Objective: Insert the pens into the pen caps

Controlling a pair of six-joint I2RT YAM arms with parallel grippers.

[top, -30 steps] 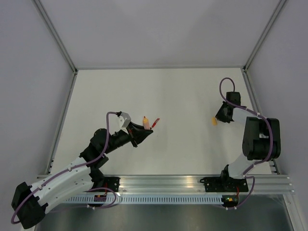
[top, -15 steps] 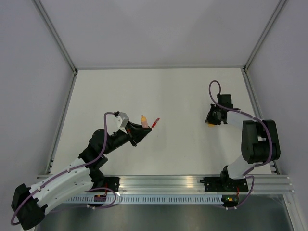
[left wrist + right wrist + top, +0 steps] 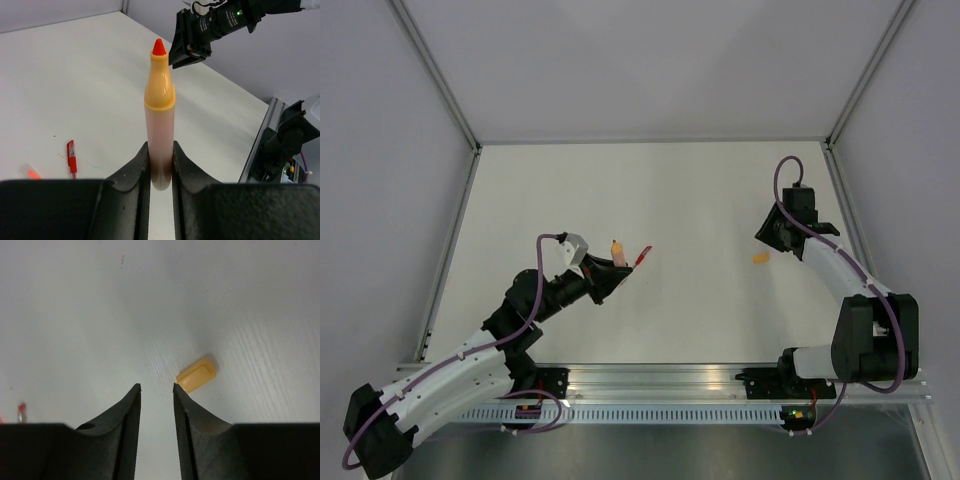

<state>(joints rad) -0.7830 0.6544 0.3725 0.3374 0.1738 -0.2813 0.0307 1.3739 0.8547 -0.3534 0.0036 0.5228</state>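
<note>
Left wrist view: left gripper clamps uncapped orange pen; right gripper narrowly parted, empty, near orange cap.

I find nothing I can read in any of my views. The orange pen gripped in my left jaws shows a plain barrel. The small red pen lying on the counter has a pale mark near one end, too small to make out.

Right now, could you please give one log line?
left gripper: shut on pen | right gripper: open, empty | orange cap: on table
</note>
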